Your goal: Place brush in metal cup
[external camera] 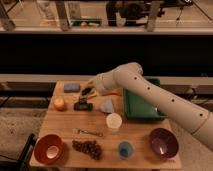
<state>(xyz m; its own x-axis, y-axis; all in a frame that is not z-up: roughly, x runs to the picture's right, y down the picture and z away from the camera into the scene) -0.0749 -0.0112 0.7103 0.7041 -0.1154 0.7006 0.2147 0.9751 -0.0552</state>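
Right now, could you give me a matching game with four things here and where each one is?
Things:
1. brush
2. purple bowl
3. blue sponge
4. gripper

Places:
A. far left corner of the table
B. near right corner
C. over the far middle, just beyond the brush
D. just right of the orange fruit

Pairs: 1-D, 2-B, 3-A, 4-C

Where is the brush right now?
In the camera view the brush lies left of centre on the table, between the orange fruit and the white cup, with the gripper just behind it.
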